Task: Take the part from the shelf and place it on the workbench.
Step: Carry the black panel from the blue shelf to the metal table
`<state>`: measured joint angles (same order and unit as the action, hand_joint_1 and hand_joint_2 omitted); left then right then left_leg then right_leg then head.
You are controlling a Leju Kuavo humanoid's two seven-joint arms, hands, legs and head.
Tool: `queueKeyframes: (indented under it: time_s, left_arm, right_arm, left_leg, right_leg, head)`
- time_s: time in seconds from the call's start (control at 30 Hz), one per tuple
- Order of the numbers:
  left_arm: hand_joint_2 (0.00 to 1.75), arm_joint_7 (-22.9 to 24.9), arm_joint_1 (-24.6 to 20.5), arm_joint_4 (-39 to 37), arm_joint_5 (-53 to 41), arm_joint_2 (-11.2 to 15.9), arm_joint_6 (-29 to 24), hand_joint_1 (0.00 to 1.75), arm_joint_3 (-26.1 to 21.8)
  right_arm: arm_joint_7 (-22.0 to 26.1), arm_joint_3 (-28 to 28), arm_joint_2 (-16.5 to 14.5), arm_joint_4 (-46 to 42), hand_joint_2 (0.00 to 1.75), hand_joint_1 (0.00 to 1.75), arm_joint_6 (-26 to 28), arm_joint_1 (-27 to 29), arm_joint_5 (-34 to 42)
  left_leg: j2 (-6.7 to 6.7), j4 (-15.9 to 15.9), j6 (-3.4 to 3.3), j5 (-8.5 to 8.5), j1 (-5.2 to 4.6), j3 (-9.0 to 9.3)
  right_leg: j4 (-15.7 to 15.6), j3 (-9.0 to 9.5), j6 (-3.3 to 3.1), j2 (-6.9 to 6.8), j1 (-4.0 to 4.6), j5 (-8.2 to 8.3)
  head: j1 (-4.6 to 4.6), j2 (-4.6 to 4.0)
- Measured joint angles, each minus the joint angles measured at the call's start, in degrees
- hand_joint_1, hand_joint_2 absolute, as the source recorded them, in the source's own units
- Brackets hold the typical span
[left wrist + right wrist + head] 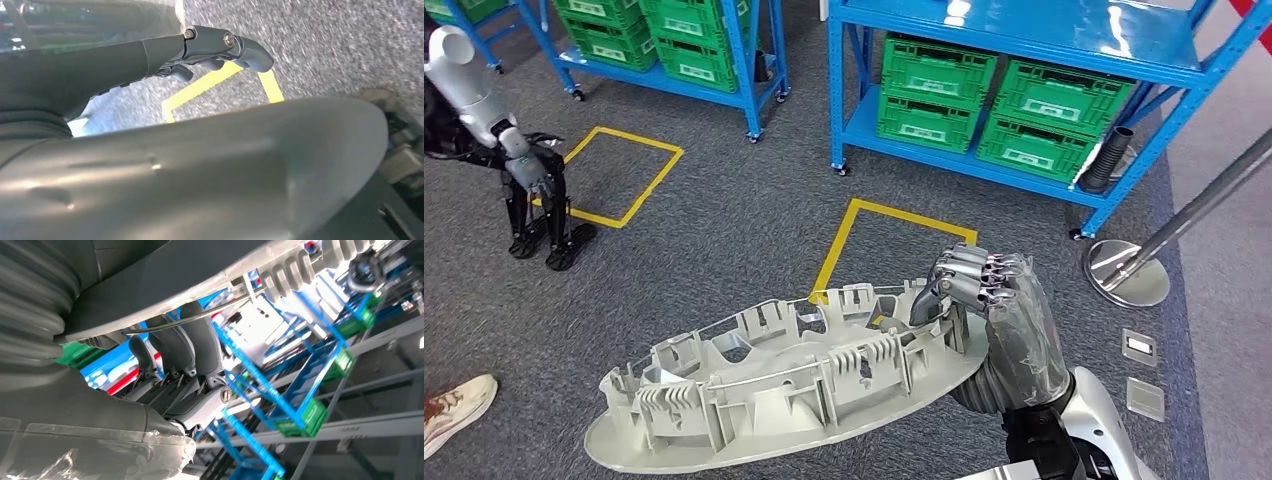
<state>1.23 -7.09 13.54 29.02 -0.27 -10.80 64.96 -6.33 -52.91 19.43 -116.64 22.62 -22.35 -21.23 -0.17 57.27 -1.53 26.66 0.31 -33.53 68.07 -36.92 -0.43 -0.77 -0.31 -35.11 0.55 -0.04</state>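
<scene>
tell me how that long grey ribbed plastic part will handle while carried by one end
The long grey ribbed plastic part probably stays stiff, given its many moulded ribs. Held at one end by the right hand, it may sag or twist. Its smooth underside looks slippery.

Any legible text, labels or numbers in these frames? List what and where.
None legible.
White labels on the green crates on the blue shelf: too small and blurred to read.
Grey part held by the right hand: no visible marking.
Yellow floor markings: plain outlines, no text.
</scene>
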Motion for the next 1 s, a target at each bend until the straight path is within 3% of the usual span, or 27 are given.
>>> queueKeyframes:
  time_s: [0.03, 0.07, 0.1, 0.17, 0.23, 0.3, 0.37, 0.43, 0.5, 0.57, 0.6, 0.63, 0.7, 0.77, 0.8, 0.87, 0.93, 1.0]
  left_arm:
    - [1.75, 0.0, -0.1, 0.0, 0.0, 0.0, 0.0, 0.0, 0.0]
    - [1.75, 0.0, -0.1, 0.0, 0.0, 0.0, 0.0, 0.0, 0.0]
    - [1.75, 0.0, -0.1, 0.0, 0.0, -0.1, 0.1, 0.0, 0.0]
    - [1.75, 0.0, -0.1, 0.0, 0.0, -0.1, 0.1, 0.0, 0.0]
    - [1.75, 0.1, -0.3, 0.0, 0.0, -0.2, 0.1, 0.0, 0.0]
    - [1.75, 0.3, -0.5, 0.0, 0.0, -0.2, 0.2, 0.0, 0.0]
    - [1.75, 0.4, -0.4, 0.0, -0.1, -0.1, 0.2, 0.0, 0.0]
    - [1.75, 0.6, -0.4, 0.0, -0.2, -0.1, 0.2, 0.0, 0.0]
    - [1.75, 0.8, -0.7, 0.0, -0.2, -0.1, 0.2, 0.0, 0.0]
    - [1.75, 0.9, -0.9, 0.0, -0.2, -0.1, 0.2, 0.0, 0.0]
    - [1.75, 0.9, -0.9, 0.0, -0.2, -0.1, 0.3, 0.0, 0.0]
    - [1.75, 0.9, -0.9, 0.0, -0.2, -0.1, 0.3, 0.0, 0.0]
    - [1.75, 1.0, -0.9, 0.0, -0.3, 0.0, 0.2, 0.0, 0.0]
    - [1.75, 1.0, -1.0, 0.0, -0.5, 0.0, 0.2, 0.0, 0.0]
    - [1.75, 1.0, -0.9, 0.0, -0.7, -0.1, 0.2, 0.0, 0.0]
    - [1.75, 1.0, -0.6, 0.0, -0.8, -0.1, 0.2, 0.0, 0.0]
    - [1.75, 0.9, -0.3, 0.0, -0.9, -0.1, 0.2, 0.0, 0.1]
    - [1.75, 0.6, -0.2, 0.0, -0.9, -0.1, 0.2, 0.0, 0.1]
  right_arm:
    - [0.0, 0.0, 0.0, 0.0, 1.75, 1.75, 0.0, 0.0, 0.0]
    - [0.0, 0.0, 0.1, 0.0, 1.75, 1.75, -0.1, 0.0, 0.0]
    - [-0.1, 0.0, 0.1, 0.0, 1.75, 1.75, -0.1, 0.0, 0.0]
    - [-0.1, 0.0, 0.1, 0.0, 1.75, 1.75, -0.1, 0.0, 0.0]
    - [-0.2, 0.0, 0.1, 0.0, 1.75, 1.75, -0.1, 0.0, 0.0]
    - [-0.3, 0.1, 0.2, -0.1, 1.75, 1.75, -0.2, -0.1, 0.0]
    - [-0.4, 0.3, 0.2, -0.1, 1.75, 1.75, -0.2, -0.3, 0.0]
    - [-0.4, 0.4, 0.2, -0.2, 1.75, 1.75, -0.3, -0.6, 0.0]
    - [-0.5, 0.5, 0.1, -0.2, 1.75, 1.75, -0.3, -0.6, 0.0]
    - [-0.6, 0.5, 0.1, -0.2, 1.75, 1.75, -0.3, -0.7, 0.0]
    - [-0.6, 0.5, 0.1, -0.2, 1.75, 1.75, -0.3, -0.7, 0.0]
    - [-0.7, 0.5, 0.1, -0.2, 1.75, 1.75, -0.3, -0.7, 0.0]
    - [-0.7, 0.5, 0.1, -0.2, 1.75, 1.75, -0.3, -0.7, 0.0]
    - [-0.7, 0.6, 0.1, -0.2, 1.75, 1.75, -0.3, -0.8, -0.1]
    - [-0.7, 0.6, 0.1, -0.3, 1.75, 1.75, -0.3, -0.8, -0.2]
    - [-0.7, 0.6, 0.2, -0.4, 1.75, 1.75, -0.3, -0.8, -0.5]
    - [-0.7, 0.7, 0.2, -0.5, 1.75, 1.75, -0.3, -0.7, -0.8]
    - [-0.8, 0.8, 0.3, -0.6, 1.75, 1.75, -0.2, -0.5, -1.0]
  left_leg:
    - [-0.69, 0.0, -0.06, -0.11, -0.01, -0.18]
    - [-1.4, 0.1, -0.04, -0.19, -0.01, -0.31]
    - [-2.16, 0.2, 0.02, -0.26, -0.02, -0.42]
    - [-3.66, 0.5, 0.16, -0.32, 0.01, -0.55]
    - [-5.05, 0.9, 0.63, -0.47, -0.02, -1.04]
    - [-6.32, 1.0, 1.43, -0.89, 0.17, -1.79]
    - [-7.1, 0.9, 2.15, -1.21, 0.31, -2.26]
    - [-4.88, 3.0, 2.82, 0.22, 0.11, -3.39]
    - [-1.63, 9.4, 3.45, 3.68, 0.19, -6.23]
    - [-0.63, 15.7, 3.85, 6.06, 0.45, -8.84]
    - [-0.52, 16.4, 3.92, 5.86, 0.5, -8.93]
    - [-0.36, 14.7, 3.87, 4.63, 0.52, -7.86]
    - [1.38, 7.1, 3.41, 1.41, 0.29, -3.58]
    - [3.33, 1.7, 2.56, 0.22, -0.21, -0.63]
    - [3.64, 1.0, 2.16, 0.44, -0.44, -0.37]
    - [2.7, 0.7, 1.43, 0.2, -0.41, -0.52]
    - [1.7, 0.3, 0.8, -0.17, -0.14, -0.55]
    - [0.67, 0.1, 0.41, -0.41, 0.0, -0.68]
  right_leg:
    - [3.6, -1.64, 0.07, 0.36, -0.02, -1.36]
    - [5.7, -2.62, 0.09, 0.44, -0.02, -1.7]
    - [5.7, -2.6, 0.05, 0.5, -0.03, -0.9]
    - [-0.3, 0.23, -0.23, 1.57, -0.1, 3.07]
    - [-7.0, 3.34, -0.64, 4.04, -0.29, 5.59]
    - [-9.1, 4.08, -1.0, 5.02, -0.25, 5.71]
    - [-9.6, 4.06, -1.52, 3.79, -0.3, 6.04]
    - [-10.1, 4.36, -2.12, 2.3, -0.58, 6.4]
    - [-10.3, 4.54, -2.44, 0.71, -0.56, 6.46]
    - [-10.1, 4.53, -2.52, -0.9, -0.43, 6.34]
    - [-10.1, 4.53, -2.49, -1.63, -0.38, 6.26]
    - [-10.0, 4.56, -2.43, -2.29, -0.35, 6.17]
    - [-9.9, 4.7, -2.15, -3.4, -0.18, 5.94]
    - [-9.8, 4.71, -1.66, -4.27, 0.16, 5.74]
    - [-9.7, 4.68, -1.38, -4.72, 0.31, 5.7]
    - [-9.8, 4.75, -0.76, -5.5, 0.31, 5.55]
    - [-8.2, 4.25, -0.15, -3.88, 0.12, 4.14]
    - [-2.2, 1.65, 0.13, -0.87, -0.02, 0.84]
  head:
    - [-0.22, 0.0]
    - [-0.36, 0.0]
    - [-0.44, 0.0]
    - [-0.58, 0.0]
    - [-0.66, 0.0]
    - [-0.66, 0.0]
    - [-0.7, 0.0]
    - [-0.15, 0.0]
    - [0.62, 0.0]
    - [0.86, 0.0]
    - [0.92, 0.0]
    - [0.97, 0.0]
    - [1.11, 0.0]
    - [1.15, 0.0]
    - [1.1, 0.0]
    - [0.98, 0.0]
    - [0.74, 0.0]
    - [0.16, 0.0]
